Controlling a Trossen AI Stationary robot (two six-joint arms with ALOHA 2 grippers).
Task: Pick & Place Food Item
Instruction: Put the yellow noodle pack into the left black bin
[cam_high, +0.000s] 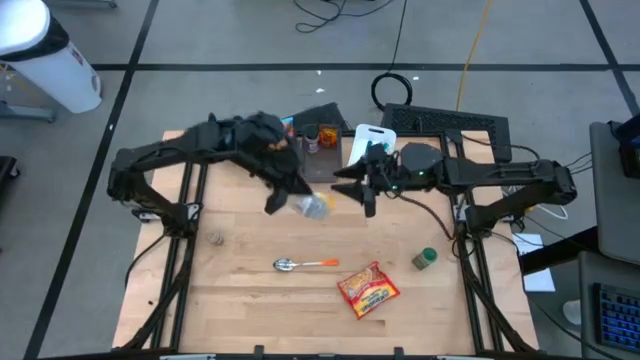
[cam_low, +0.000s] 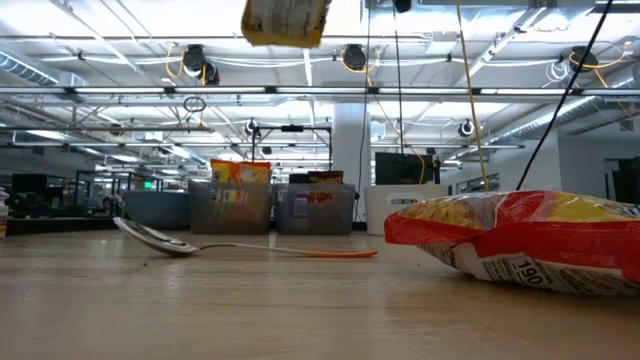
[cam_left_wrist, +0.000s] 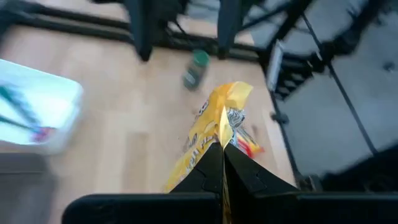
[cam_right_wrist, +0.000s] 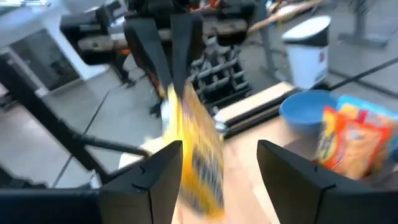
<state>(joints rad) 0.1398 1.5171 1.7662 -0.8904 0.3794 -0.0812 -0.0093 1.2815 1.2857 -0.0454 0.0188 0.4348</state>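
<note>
My left gripper (cam_high: 292, 196) is shut on a yellow food packet (cam_high: 316, 207) above the middle of the table; the packet also shows in the left wrist view (cam_left_wrist: 214, 127) and at the top of the low view (cam_low: 285, 20), well clear of the tabletop. My right gripper (cam_high: 356, 187) is open just to the right of it. In the right wrist view the packet (cam_right_wrist: 198, 155) hangs in front of my right gripper (cam_right_wrist: 217, 168), close to one finger; I cannot tell whether it touches. My left gripper pinches the yellow packet's edge (cam_left_wrist: 222, 144) between its two shut fingers. The fingers (cam_right_wrist: 155, 43) come at it from above, pointing down, and hold its top end. The packet hangs below them, lifted clear of the table.
On the near half of the table lie a spoon with an orange handle (cam_high: 305, 264), a red-and-yellow noodle packet (cam_high: 368, 290), a green-lidded jar (cam_high: 425, 259) and a small object (cam_high: 215, 238). Containers (cam_high: 310, 135) and a white board (cam_high: 375, 135) stand at the far edge.
</note>
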